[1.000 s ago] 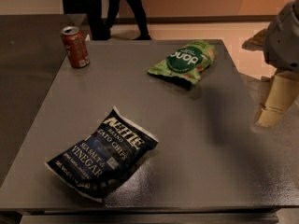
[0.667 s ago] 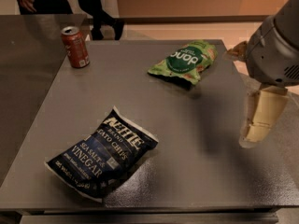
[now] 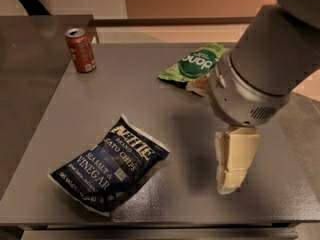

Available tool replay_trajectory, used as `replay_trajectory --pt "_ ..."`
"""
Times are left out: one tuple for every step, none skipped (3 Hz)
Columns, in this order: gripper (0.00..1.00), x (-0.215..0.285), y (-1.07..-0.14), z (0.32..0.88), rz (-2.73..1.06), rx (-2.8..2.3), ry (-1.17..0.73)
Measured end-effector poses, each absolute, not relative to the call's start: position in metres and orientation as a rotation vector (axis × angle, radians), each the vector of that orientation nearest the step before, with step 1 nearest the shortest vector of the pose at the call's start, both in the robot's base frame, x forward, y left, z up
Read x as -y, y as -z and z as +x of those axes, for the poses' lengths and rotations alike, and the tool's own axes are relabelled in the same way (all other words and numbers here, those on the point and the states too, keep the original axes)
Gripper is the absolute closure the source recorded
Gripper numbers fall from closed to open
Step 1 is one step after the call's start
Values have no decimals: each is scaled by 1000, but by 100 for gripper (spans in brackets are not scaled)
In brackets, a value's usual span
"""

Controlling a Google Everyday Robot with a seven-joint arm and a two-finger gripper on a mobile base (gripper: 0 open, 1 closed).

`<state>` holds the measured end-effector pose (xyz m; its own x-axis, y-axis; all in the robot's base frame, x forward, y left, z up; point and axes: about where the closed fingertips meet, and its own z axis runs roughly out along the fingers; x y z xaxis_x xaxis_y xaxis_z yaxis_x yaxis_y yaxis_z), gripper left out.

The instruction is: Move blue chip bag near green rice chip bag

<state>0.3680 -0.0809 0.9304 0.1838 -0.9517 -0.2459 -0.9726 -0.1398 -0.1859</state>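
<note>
Navy blue chip bag (image 3: 110, 165) is lying flat at lower left of the table (image 3: 125, 94), well apart from the green rice chip bag (image 3: 192, 66) at upper centre. The claw (image 3: 229, 181) is hanging at lower right, seemingly lining up for a grab; it is spread wide open.

Light was dim and warm. The gripper (image 3: 231, 166) hung over the grey table (image 3: 125, 94), a soft shadow just left of it and a dull sheen farther left.

A red soda can (image 3: 81, 50) stands upright on the grey table (image 3: 150, 99), far-left corner
</note>
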Motion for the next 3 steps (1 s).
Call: replay_trajectory --pt "0 46 -917 354 -2236 -1757 -141" --pt "0 7 -902 348 -2289 -1684 -190" --pt "0 -33 -894 349 -2331 -1611 -225"
